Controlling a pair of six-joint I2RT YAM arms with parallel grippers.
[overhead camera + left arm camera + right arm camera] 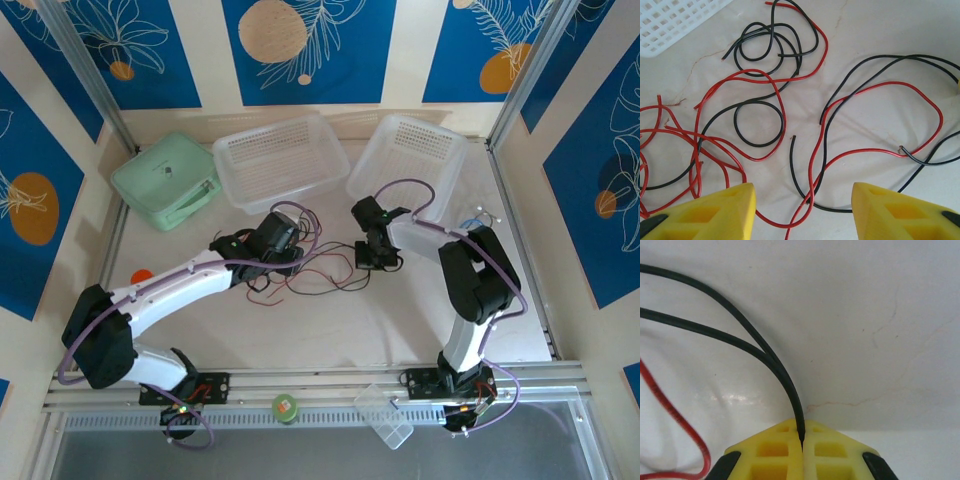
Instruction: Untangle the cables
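Note:
The cables (325, 272) lie in a loose tangle of thin red and black strands mid-table, between my two grippers. My left gripper (801, 200) hovers open above them; a red cable (815, 150) and a black cable (796, 170) cross on the table between its yellow fingers (730, 210), untouched. In the top view the left gripper (292, 250) is at the tangle's left edge and the right gripper (377, 255) at its right edge. My right gripper (801, 434) is shut on a black cable (785, 380), which arcs up and left. Another red cable (670, 405) runs beside it.
Two white mesh baskets (240, 150) (440, 150) stand at the back, and a mint-green case (165, 182) at the back left. A basket corner (670, 25) shows near the cables. A small clear box (385, 415) and a green disc (286, 408) sit on the front rail.

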